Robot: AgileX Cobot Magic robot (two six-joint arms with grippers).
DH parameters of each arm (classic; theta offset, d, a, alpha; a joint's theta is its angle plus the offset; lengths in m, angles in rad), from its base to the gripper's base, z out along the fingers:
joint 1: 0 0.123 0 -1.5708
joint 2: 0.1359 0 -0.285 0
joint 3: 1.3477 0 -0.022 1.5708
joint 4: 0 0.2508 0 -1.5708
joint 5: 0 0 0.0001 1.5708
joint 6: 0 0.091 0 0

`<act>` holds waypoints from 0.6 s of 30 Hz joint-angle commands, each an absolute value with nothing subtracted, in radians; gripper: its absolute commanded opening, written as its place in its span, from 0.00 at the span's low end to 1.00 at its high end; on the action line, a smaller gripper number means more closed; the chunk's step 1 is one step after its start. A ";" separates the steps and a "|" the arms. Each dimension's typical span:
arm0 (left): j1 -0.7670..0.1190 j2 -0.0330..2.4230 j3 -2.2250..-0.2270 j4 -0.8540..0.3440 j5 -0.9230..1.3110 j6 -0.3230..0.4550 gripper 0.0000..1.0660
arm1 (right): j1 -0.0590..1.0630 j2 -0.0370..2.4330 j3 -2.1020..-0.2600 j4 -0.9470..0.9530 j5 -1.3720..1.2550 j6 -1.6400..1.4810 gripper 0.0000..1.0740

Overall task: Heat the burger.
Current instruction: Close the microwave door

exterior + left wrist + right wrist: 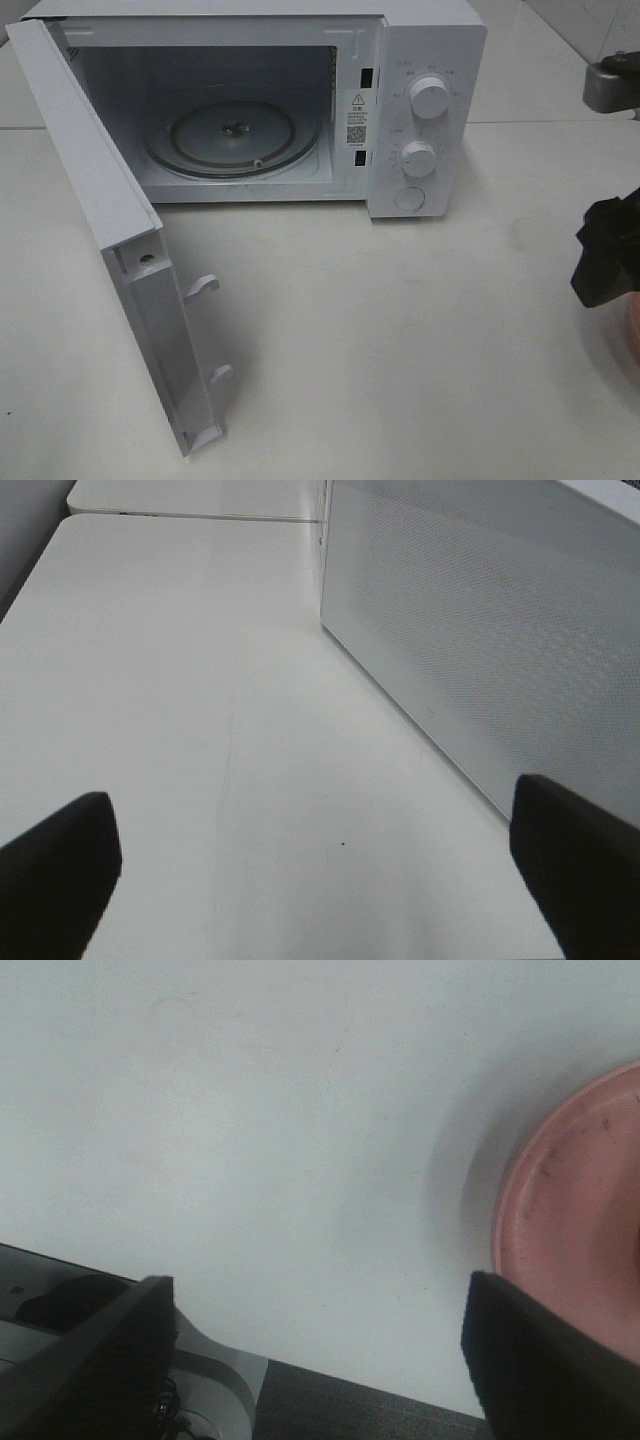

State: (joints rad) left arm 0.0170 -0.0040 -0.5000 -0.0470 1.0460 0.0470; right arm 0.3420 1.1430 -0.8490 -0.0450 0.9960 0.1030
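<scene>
Burger position cannot be determined; no view shows it. Right gripper (310,1360) is spread wide above the table (300,1110), beside a pink plate (570,1220). Left gripper (320,870) is spread beside the microwave (420,120), whose door (110,250) stands open.

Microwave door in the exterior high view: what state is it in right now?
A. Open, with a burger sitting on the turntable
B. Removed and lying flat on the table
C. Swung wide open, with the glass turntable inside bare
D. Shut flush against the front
C: the microwave door stands swung out to the left on its hinges, and the glass turntable in the cavity holds nothing.
</scene>
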 commanded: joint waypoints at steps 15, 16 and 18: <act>0.017 -0.030 -0.497 -0.053 1.037 0.046 0.92 | 0.340 0.628 -0.663 -0.099 1.041 0.089 0.71; 0.017 -0.030 -0.497 -0.053 1.037 0.046 0.92 | 0.339 0.560 -0.643 -0.103 1.058 0.092 0.71; 0.017 -0.030 -0.497 -0.053 1.037 0.046 0.92 | 0.339 0.504 -0.630 -0.107 1.078 0.095 0.71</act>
